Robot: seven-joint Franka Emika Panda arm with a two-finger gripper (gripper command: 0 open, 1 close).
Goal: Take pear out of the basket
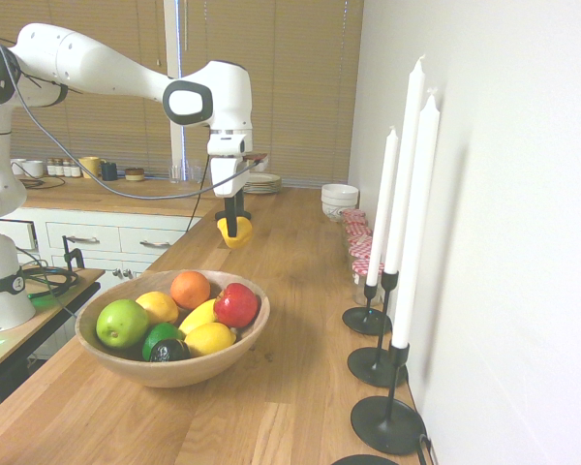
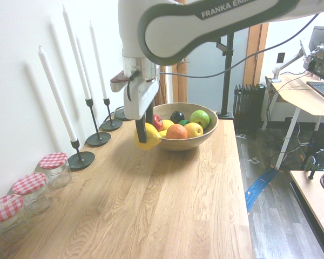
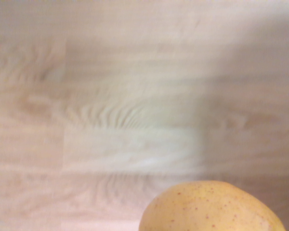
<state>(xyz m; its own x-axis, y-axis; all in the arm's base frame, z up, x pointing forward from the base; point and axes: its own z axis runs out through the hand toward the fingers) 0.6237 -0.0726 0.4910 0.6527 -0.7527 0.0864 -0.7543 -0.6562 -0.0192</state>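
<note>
The basket sits on the tabletop at about seven o'clock in the first exterior view, loaded with a green apple, orange, red apple and lemon. Beyond it, at twelve o'clock, the gripper is clamped on the pear, clear of the basket rim, above bare wood with open room all round. At three o'clock, candlesticks and red-lidded jars line the wall edge. The wrist view shows the speckled pear over wood grain.
</note>
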